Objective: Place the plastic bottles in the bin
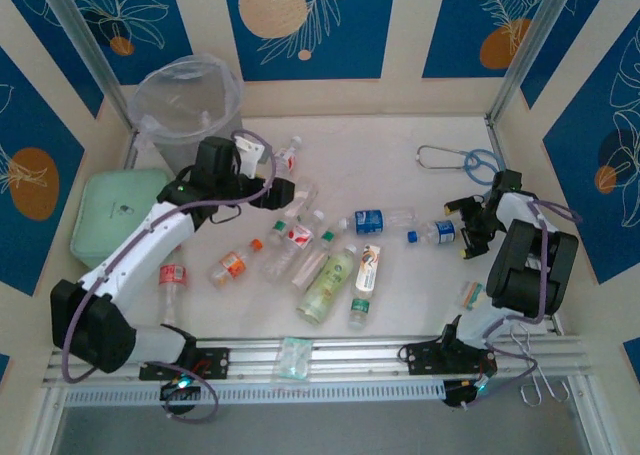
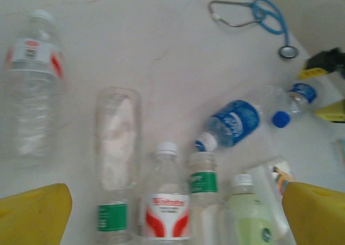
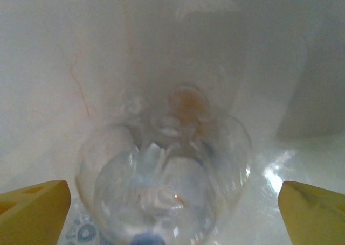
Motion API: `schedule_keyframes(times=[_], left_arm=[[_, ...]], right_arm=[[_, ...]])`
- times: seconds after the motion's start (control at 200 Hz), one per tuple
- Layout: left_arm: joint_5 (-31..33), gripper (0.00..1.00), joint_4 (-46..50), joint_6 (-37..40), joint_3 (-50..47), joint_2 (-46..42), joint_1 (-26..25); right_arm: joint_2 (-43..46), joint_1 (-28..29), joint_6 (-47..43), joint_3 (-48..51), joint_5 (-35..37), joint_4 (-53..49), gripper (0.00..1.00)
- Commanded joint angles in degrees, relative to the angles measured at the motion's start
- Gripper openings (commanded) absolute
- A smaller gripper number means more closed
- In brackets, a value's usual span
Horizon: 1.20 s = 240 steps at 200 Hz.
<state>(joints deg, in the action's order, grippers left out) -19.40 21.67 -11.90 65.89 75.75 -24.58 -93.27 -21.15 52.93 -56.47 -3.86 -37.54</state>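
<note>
Mid-bench, our left claw [image 2: 172,218] hangs wide over the plastic bottles [image 1: 300,245]; right claw [image 3: 172,212] gapes around a blue-capped bottle [image 1: 432,233], stethoscope [image 1: 462,159] nearby, mint box [image 1: 115,215] crowding the bin [image 1: 188,100].

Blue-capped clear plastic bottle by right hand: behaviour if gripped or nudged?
This small clear blue-capped plastic bottle lies on its side on the white table, so a nudge would probably roll it. It looks empty and thin-walled: likely light, and may crumple in the open right hand.
</note>
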Motion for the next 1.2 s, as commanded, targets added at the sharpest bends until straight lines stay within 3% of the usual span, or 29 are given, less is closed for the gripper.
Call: schedule_keyframes(times=[0.0,0.265,0.645,0.77,0.946,0.961,1.086,1.196], left_arm=[[-3.9,1.0,-7.7,-4.4,-1.9,-2.6,-1.6],[-0.7,1.0,-6.9,-4.2,-3.4,-1.9,-4.2],[-5.2,1.0,-11.3,-6.8,-3.3,-0.4,-5.2],[-6.9,1.0,-13.1,-8.0,-2.7,0.9,-5.7],[-9.6,1.0,-15.7,-9.6,-1.0,3.1,-7.6],[-9.5,1.0,-15.4,-9.5,-0.5,3.4,-8.0],[-9.2,1.0,-9.0,-5.3,5.6,8.6,-11.4],[-13.7,1.0,-13.1,-6.9,6.6,11.7,-13.4]], right_arm=[[-1.6,-0.7,-0.8,-1.6,-0.7,1.3,0.99],[-2.0,-1.1,-0.8,-1.3,1.0,1.9,0.9],[4.5,-3.5,-4.3,-2.2,1.4,-1.0,0.62],[8.4,-3.8,-6.4,-2.8,-0.1,-2.8,0.59],[16.1,-2.4,-10.5,-3.7,-4.6,-4.9,0.5],[16.9,-2.0,-11.2,-3.8,-5.2,-4.8,0.46],[20.9,2.7,-20.4,-4.9,-15.4,-2.4,0.42],[21.6,8.5,-25.6,-8.6,-18.7,-4.7,0.39]])
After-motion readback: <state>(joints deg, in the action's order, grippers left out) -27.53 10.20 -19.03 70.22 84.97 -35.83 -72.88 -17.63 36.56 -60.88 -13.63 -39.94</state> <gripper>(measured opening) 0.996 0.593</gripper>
